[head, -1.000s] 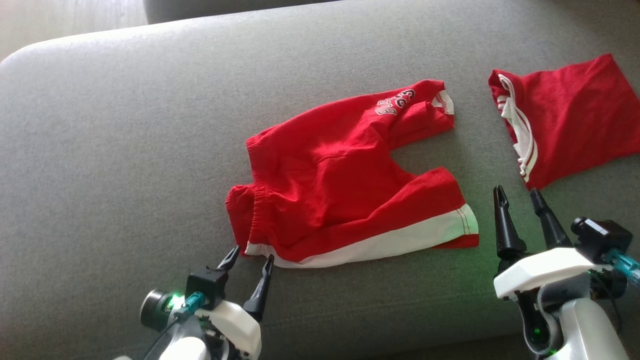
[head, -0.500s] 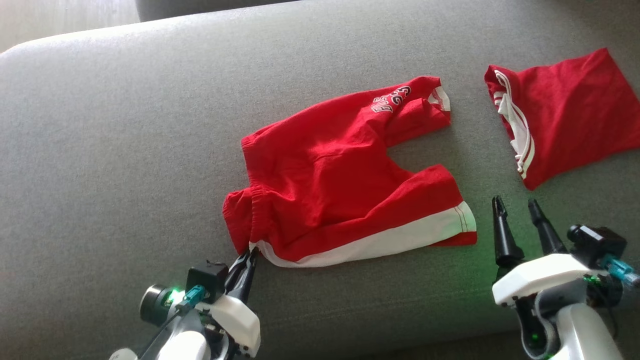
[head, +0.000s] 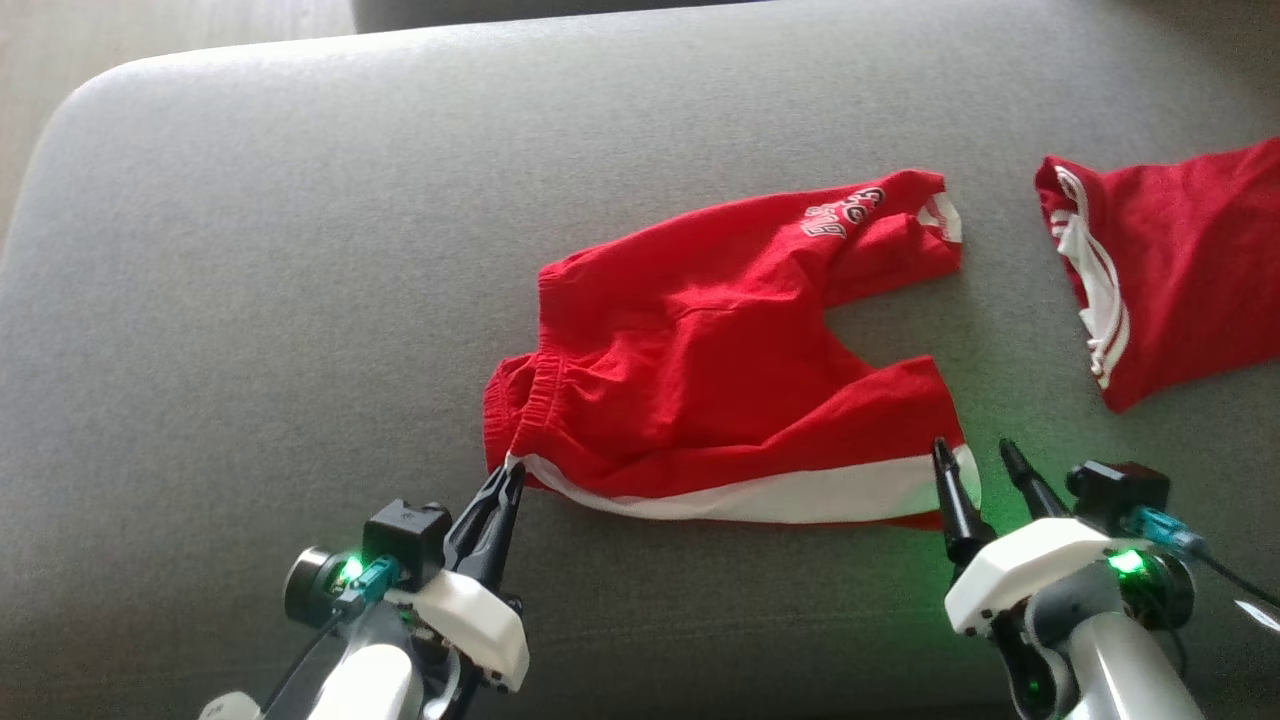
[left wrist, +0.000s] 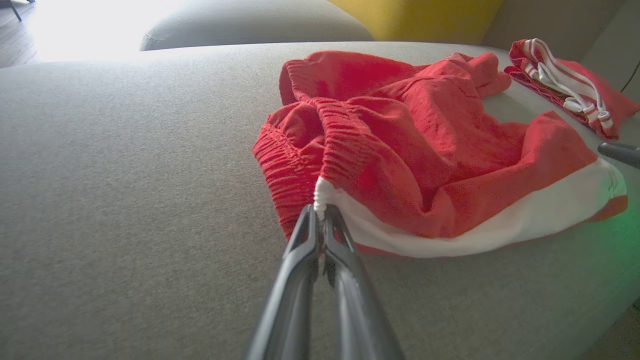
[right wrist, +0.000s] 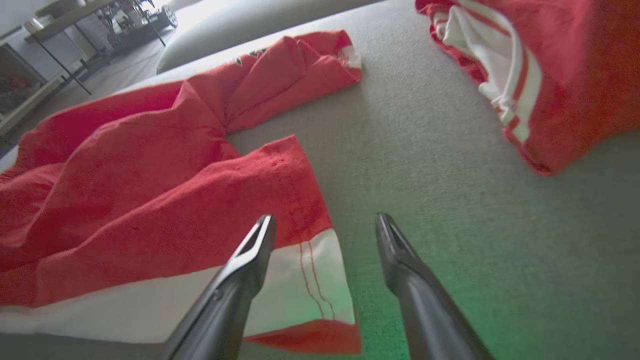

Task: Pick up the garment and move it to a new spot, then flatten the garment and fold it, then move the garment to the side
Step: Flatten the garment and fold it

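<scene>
Pinching the white corner of the red shorts (head: 720,380), our left gripper (head: 510,475) is clamped tight at their 8 o'clock. Our right gripper (head: 972,452) gapes empty over the hem corner at 4 o'clock. The shorts lie rumpled on the grey cushion (head: 250,300); we judge the pickup barely begun, with moving, flattening, folding and setting aside all left.

The garment (head: 720,380) is soft, matt red cloth, finely ribbed at the waistband by the left gripper (head: 512,472), with a smoother white band near the right gripper (head: 972,448). The fingers (right wrist: 235,285) look dark, smooth and faintly glossy. The sofa seat (head: 250,300) under them is grey, matt, finely napped fabric.
</scene>
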`<state>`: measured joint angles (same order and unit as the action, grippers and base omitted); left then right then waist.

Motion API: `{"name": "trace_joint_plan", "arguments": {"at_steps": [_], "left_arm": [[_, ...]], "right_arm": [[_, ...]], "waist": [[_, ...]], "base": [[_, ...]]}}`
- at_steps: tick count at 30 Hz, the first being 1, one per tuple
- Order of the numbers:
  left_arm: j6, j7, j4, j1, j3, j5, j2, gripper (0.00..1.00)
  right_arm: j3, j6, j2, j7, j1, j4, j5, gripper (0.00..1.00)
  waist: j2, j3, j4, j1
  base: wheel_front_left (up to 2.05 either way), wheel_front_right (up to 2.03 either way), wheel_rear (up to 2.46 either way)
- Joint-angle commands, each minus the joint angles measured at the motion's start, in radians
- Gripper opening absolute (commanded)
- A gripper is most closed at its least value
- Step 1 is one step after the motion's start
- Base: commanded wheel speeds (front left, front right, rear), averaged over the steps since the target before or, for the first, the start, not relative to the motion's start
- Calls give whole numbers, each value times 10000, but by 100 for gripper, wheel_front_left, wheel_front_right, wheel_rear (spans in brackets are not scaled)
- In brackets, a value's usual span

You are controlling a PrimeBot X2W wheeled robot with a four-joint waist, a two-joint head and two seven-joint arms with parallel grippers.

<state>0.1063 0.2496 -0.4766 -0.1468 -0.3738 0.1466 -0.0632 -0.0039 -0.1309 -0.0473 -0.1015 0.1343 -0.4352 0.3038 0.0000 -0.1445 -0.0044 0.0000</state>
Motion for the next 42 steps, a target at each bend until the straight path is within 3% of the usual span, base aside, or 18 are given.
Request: {"name": "trace_joint_plan", "arguments": {"at_steps": [1,14,15,16,17,26,42], "left_arm": [[1,122,373,-149,373,137,-61,0],[22,122,621,33,481,280,-6,0],[24,122,613,39,482,278,-3,0],[26,122,610,42,488,276,-1,0],[28,122,604,44,494,273,1,0],[42,122,517,69,691,348,-61,0],[111,-105,1386,326,1328,1427,-485,0]], "right_arm": [[275,2,-30,33,335,173,-128,100],[874,2,-30,733,409,-936,463,100],[913,2,-30,732,438,-939,479,84],[957,2,-30,730,467,-928,529,38],[997,2,-30,712,488,-909,548,0],[1049,2,-30,167,415,-250,58,0],[1198,2,-235,806,-275,3220,-681,0]], "waist": [[0,4,105,0],[0,13,297,0],[0,6,287,0],[0,2,274,0],[0,1,262,0],[0,152,208,0],[0,716,-63,0]], "base": [[0,0,0],[0,0,0],[0,0,0],[0,0,0],[0,0,0],[0,0,0],[0,0,0]]}}
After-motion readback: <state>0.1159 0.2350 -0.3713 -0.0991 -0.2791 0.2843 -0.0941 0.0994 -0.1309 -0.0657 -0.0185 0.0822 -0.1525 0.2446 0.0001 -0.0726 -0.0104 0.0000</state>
